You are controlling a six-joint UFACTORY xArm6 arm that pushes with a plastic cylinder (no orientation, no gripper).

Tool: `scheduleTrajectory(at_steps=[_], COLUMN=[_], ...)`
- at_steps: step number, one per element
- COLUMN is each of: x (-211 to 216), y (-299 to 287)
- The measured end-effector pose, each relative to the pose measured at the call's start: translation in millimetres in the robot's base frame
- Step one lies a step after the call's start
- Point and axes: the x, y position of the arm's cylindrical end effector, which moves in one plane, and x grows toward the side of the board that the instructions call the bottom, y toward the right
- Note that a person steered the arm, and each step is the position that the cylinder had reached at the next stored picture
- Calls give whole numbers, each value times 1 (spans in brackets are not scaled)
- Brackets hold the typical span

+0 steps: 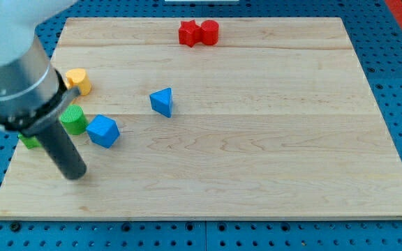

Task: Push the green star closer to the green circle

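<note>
The green circle (74,120), a short green cylinder, stands near the board's left edge. A small piece of a second green block (28,141), probably the green star, shows to its lower left; the arm hides most of it. My tip (75,175) rests on the board below the green circle and to the lower right of the hidden green block. The dark rod rises up and to the left across the gap between the two green blocks.
A blue cube (103,131) sits just right of the green circle. A yellow block (79,81) lies above it. A blue triangle (162,102) is near the middle. Two red blocks (189,33) (209,32) touch at the top edge of the wooden board (271,160).
</note>
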Motion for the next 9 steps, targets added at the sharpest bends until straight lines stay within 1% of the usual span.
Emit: scheduleTrajectory(at_steps=[1,2,3,5,6,7,8,9], x=[20,18,7,3,-26,-34,-67,-97], y=[-28,-80,-80,-87,-103,-114,-93,-114])
